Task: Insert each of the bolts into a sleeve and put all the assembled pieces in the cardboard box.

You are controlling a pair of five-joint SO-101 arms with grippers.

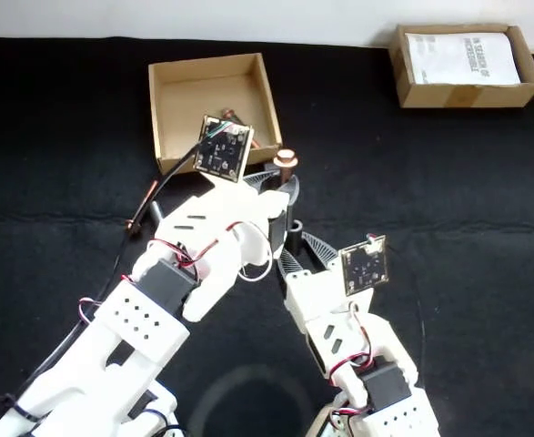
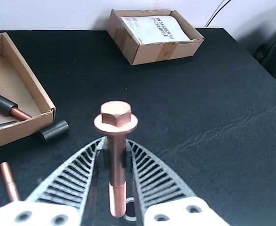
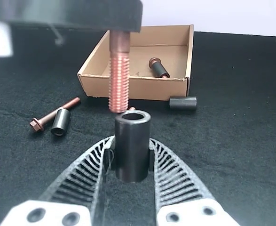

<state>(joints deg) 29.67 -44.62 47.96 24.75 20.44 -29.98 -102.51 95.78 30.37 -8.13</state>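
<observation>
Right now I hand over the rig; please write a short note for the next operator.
Left tool: shut on a copper bolt, head up.
Right tool: shut on a black sleeve, upright, mouth just under the bolt's threaded tip; not inserted yet.
Done: one assembled piece lies in the cardboard box.
To do: seat this bolt, box it; then the loose bolt, the sleeve beside it and a second sleeve by the box.

A black cloth (image 1: 467, 273) covers the table. A white wall (image 1: 248, 14) runs along the top of the frame.
</observation>
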